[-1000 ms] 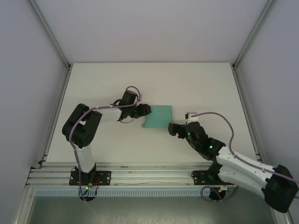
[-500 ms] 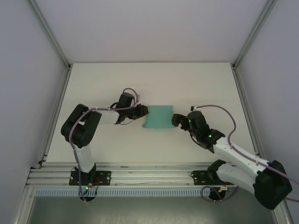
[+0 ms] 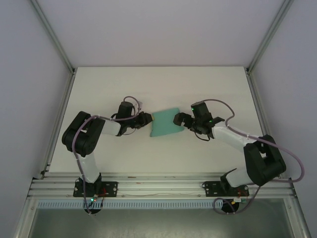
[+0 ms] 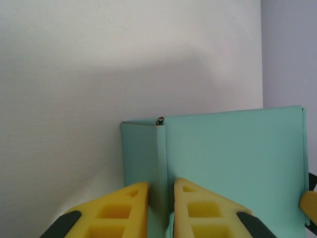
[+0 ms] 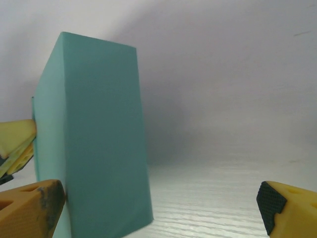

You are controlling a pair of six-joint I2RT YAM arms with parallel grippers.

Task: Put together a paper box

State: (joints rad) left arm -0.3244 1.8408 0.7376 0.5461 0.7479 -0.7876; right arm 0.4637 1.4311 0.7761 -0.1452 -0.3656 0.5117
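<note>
Top external: teal paper box (image 3: 165,123) near the middle of the bench (image 3: 198,84), folded into a plain unmarked block, insides hidden. Left hand (image 3: 146,120) pinched almost closed on a thin card edge at its left end. Right hand (image 3: 178,119) spread wide, one finger just beside its right end.

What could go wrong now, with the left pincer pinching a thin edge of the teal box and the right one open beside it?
1. The left pincer holds the paper box only by a thin card edge; a pull or twist may crease or tear it.
2. The right pincer is wide open with one finger beside the box wall; closing may dent the box or push it from the left grip.
</note>
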